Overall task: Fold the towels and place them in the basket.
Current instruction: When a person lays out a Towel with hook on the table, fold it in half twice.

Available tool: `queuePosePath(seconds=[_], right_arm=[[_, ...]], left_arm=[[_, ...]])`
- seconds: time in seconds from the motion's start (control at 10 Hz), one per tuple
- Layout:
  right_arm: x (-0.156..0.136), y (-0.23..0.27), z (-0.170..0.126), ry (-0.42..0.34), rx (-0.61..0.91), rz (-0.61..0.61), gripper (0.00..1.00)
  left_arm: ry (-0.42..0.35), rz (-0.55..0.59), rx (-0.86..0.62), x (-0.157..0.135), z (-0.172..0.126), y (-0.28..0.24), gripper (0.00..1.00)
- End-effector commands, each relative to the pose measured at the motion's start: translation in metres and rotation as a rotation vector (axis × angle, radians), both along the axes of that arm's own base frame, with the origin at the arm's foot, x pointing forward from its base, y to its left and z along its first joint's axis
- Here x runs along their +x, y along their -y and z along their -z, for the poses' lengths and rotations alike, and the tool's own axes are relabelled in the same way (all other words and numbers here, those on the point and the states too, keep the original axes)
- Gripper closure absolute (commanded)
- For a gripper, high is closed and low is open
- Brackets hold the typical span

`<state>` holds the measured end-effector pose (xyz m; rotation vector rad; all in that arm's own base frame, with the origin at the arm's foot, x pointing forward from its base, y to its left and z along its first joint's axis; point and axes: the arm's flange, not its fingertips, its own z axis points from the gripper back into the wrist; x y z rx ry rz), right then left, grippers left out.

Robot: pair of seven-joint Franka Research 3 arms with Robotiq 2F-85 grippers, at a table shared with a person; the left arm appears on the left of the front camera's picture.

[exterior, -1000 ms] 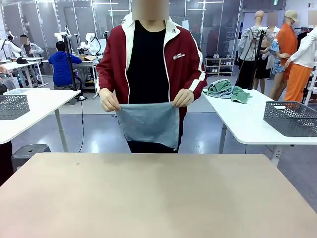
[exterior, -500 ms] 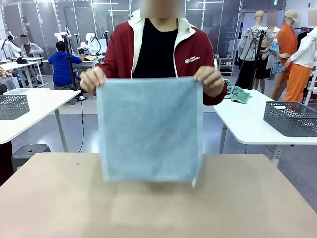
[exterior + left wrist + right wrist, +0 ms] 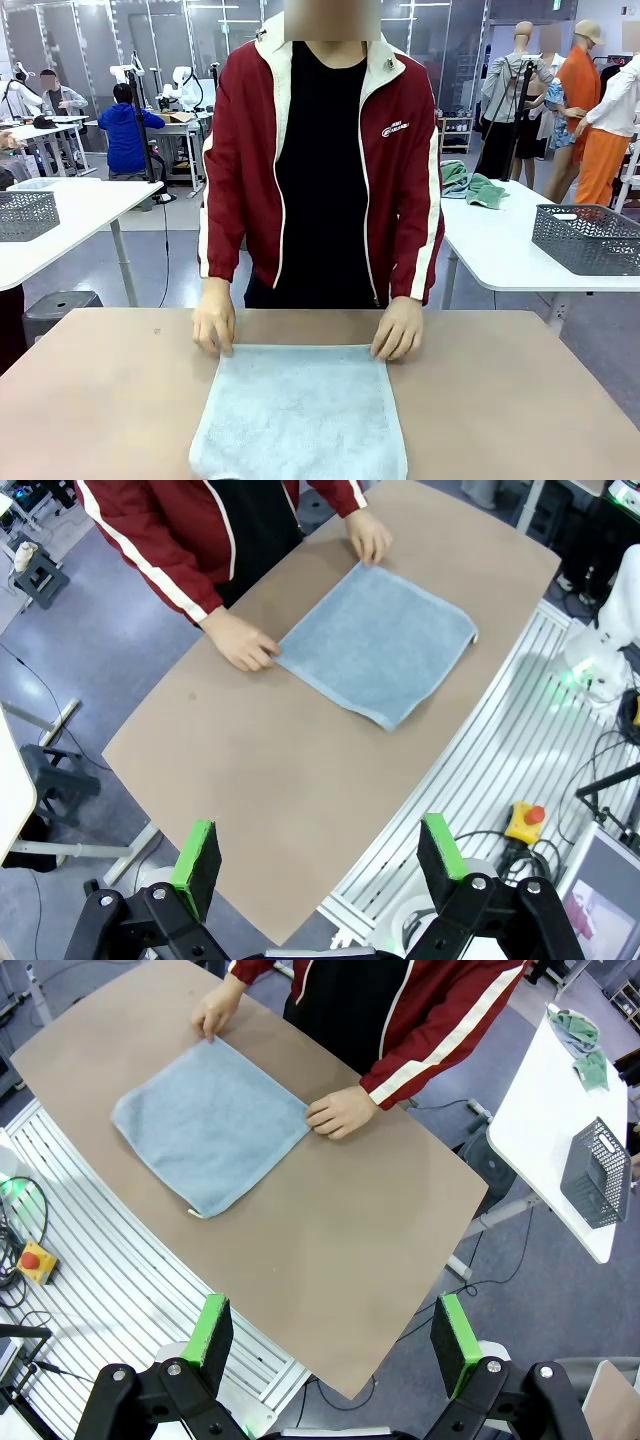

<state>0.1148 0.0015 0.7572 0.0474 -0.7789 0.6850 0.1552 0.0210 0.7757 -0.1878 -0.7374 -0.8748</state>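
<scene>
A pale blue-grey towel (image 3: 300, 410) lies spread flat on the tan table (image 3: 100, 400), also seen from above as the towel (image 3: 378, 643) and the towel (image 3: 208, 1125). The person's two hands (image 3: 213, 322) (image 3: 399, 330) press its far corners. My left gripper (image 3: 318, 858) hangs open high above the table's corner, far from the towel. My right gripper (image 3: 333, 1337) is open too, high over the table's other end. More towels, green and grey (image 3: 470, 186), lie heaped on the white table at the back right. A dark grey lattice basket (image 3: 588, 238) stands on that same table.
A second grey basket (image 3: 25, 214) sits on a white table at the left. A grooved white base (image 3: 520, 750) and a yellow box with a red button (image 3: 525, 821) lie beside the tan table. People work at benches far behind.
The person held the towel bunched, then spread it out in the air, and has now laid it flat on the table with both hands on its far edge.
</scene>
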Motion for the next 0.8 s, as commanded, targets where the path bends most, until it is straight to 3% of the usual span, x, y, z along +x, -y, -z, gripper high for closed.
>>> queuePosePath(seconds=[0.0, 0.7], right_arm=[[-0.0064, 0.0009, -0.0023, 0.01, 0.002, 0.001, 0.0], [-0.0064, 0.0009, -0.0023, 0.01, 0.002, 0.001, 0.0]], left_arm=[[0.007, 0.01, -0.003, 0.0018, 0.0004, 0.0025, 0.0], [0.007, 0.01, -0.003, 0.0018, 0.0004, 0.0025, 0.0]])
